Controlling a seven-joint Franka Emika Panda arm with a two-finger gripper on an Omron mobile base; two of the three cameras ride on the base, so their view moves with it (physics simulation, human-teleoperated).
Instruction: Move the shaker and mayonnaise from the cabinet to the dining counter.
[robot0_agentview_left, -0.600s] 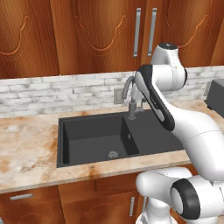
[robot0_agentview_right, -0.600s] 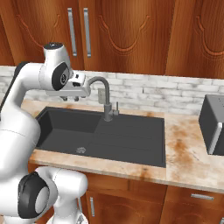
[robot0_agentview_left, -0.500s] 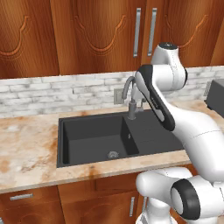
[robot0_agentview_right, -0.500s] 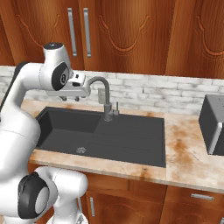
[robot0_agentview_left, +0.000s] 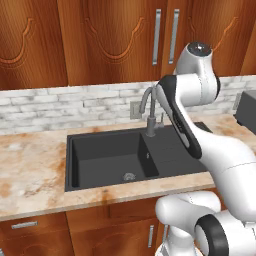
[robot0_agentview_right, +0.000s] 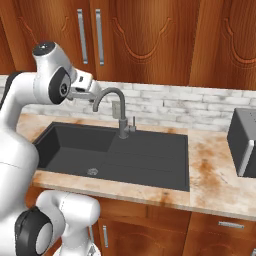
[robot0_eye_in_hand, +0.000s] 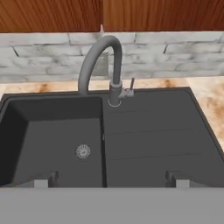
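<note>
Closed doors on the reddish-brown carved wooden wall cabinet (robot0_agentview_left: 115, 40) hide whatever's inside, and the top edge crops them. A dark grey boxy appliance (robot0_agentview_right: 243, 145) is sliced by the right edge. The robot's white arm covers the black sink's (robot0_agentview_left: 105, 157) right end.

A black sink (robot0_agentview_left: 135, 160) with a grey curved faucet (robot0_agentview_left: 149, 112) is set into a beige marbled counter (robot0_agentview_left: 30, 170) with orange-brown blotches, backed by a whitish brick wall strip (robot0_agentview_left: 60, 105), with brown drawer fronts (robot0_agentview_right: 220, 235) below and a dark appliance (robot0_agentview_right: 243, 140) at the counter's right edge.
</note>
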